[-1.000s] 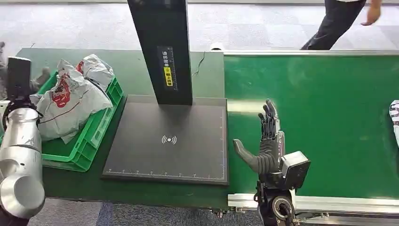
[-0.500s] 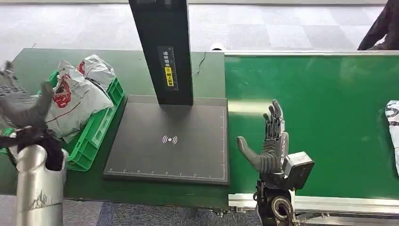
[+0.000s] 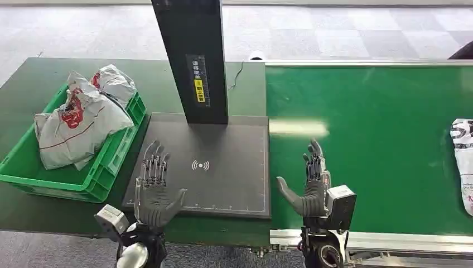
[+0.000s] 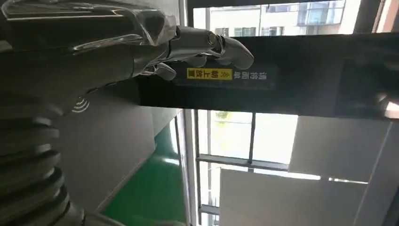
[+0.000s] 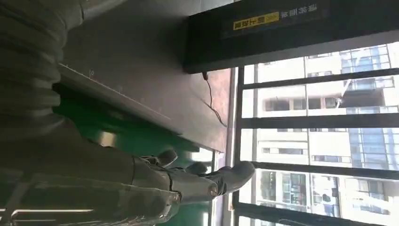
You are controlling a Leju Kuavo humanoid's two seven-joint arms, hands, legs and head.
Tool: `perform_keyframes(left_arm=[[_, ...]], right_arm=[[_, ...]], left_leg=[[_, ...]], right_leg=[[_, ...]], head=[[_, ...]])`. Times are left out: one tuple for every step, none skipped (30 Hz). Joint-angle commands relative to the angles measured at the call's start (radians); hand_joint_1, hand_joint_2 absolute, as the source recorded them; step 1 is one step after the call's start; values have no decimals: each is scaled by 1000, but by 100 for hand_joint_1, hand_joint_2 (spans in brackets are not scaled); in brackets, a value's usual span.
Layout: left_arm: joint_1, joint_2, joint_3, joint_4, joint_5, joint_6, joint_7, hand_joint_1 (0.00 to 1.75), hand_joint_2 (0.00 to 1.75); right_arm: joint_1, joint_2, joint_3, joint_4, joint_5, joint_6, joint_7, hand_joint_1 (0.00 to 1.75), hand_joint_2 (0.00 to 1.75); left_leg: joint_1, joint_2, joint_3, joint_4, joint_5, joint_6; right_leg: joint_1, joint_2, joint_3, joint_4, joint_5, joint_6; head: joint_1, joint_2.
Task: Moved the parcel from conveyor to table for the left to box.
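Hands nearest: left hand (image 3: 154, 190) spread flat, holding nothing, over near-left edge of dark scanner pad (image 3: 223, 151); right hand (image 3: 310, 181) spread, thumb out, holding nothing, above near edge of green conveyor belt (image 3: 379, 139), just right of pad. Black post (image 3: 192, 56) upright at pad's far side. Green crate (image 3: 109, 162) left of pad, filled with bagged parcels (image 3: 83, 120). Parcel (image 3: 463, 156) far right on belt, well apart from right hand

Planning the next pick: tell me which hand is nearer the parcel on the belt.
Right. The right hand is open over the belt's left part, the parcel at its far right; the left hand is farther, over the scanner pad.
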Motion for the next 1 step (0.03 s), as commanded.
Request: perform_keyframes(left_arm=[[8,7,-34,96,-20,-81,6,0,175]], right_arm=[[34,-39,5,115,-8,25,-29,0,175]], left_leg=[[0,-4,2,-2,1,0]], right_leg=[[0,-2,4,-3,0,0]], head=[[0,0]])
